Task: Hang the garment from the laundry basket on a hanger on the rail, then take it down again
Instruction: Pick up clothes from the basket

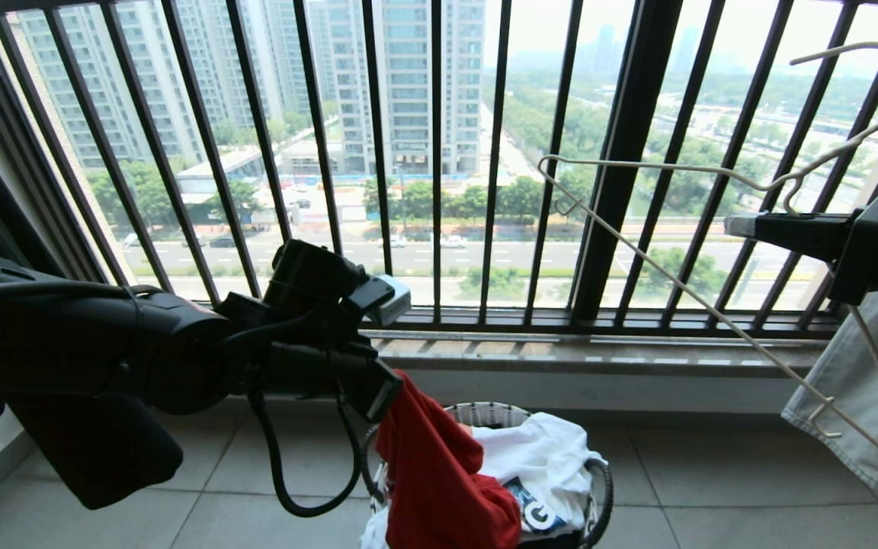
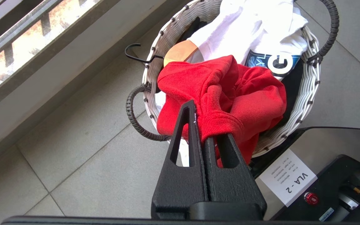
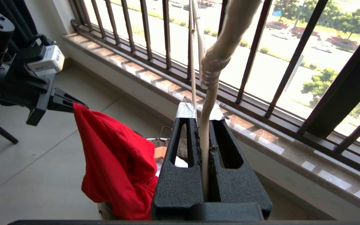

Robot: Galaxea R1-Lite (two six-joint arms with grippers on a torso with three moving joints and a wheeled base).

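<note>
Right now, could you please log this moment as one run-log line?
left gripper: shut on red T-shirt, lifting it from laundry basket | right gripper: shut on wire hanger | not yet hung

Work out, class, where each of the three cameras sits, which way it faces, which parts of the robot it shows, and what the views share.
Head view: high on the robot, facing the barred window; shows the left gripper lifting the red T-shirt and the right gripper holding the wire hanger.
Left wrist view: behind its fingers, looking down into the laundry basket.
Right wrist view: behind its fingers, facing the window sill; the left arm shows.
Shared: all show the T-shirt and basket.
</note>
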